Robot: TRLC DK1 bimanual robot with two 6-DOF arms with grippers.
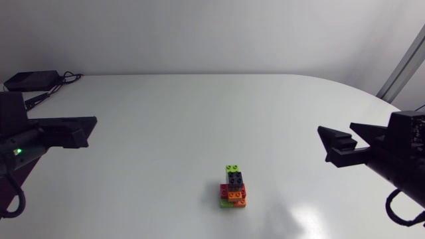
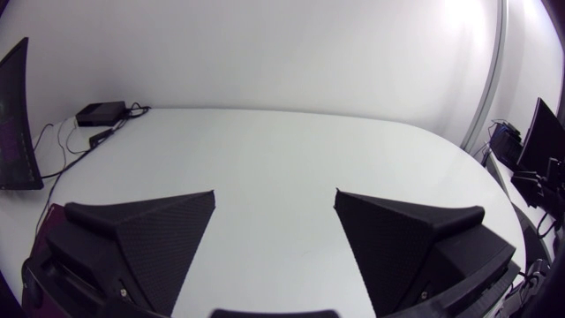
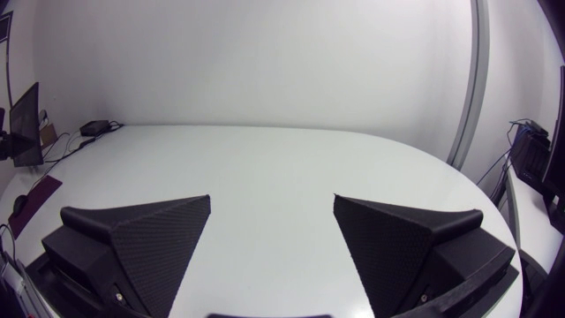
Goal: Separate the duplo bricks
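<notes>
A stack of duplo bricks point(image 1: 233, 187) is seen on the white table point(image 1: 199, 113), towards the near edge and slightly right of the middle. Green, black, orange and red bricks are joined in it. The left gripper point(image 1: 89, 131) is held at the left side and the right gripper point(image 1: 324, 143) at the right, both well apart from the stack. Each is released, its fingers spread with nothing between them. A black box point(image 1: 30, 80) with cables is placed at the far left corner.
</notes>
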